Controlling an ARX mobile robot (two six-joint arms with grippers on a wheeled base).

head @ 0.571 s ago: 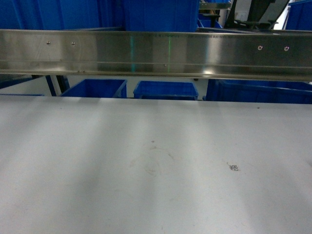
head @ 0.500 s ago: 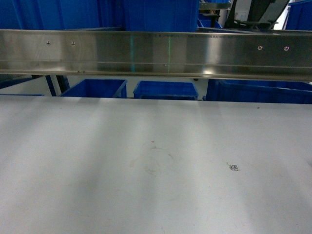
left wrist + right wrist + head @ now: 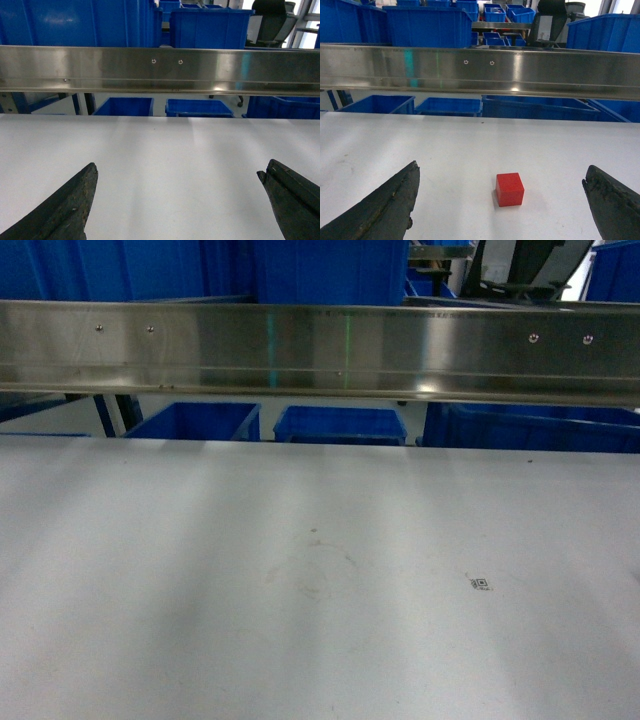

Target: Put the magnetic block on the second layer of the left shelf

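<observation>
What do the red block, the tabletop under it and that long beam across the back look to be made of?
The magnetic block looks like matte red plastic, though a painted surface cannot be ruled out: flat even colour, no glare. The tabletop seems a smooth white laminate or coated board, with a soft sheen and faint scuffs. The beam is probably brushed stainless steel: it shows blurred reflections and small screw heads.

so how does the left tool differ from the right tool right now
The right tool has the red magnetic block sitting on the white table between its fingers, untouched; the left tool has only bare table between its fingers. Shared: both are wide open, with dark fingers, low over the table and facing the steel beam.
</observation>
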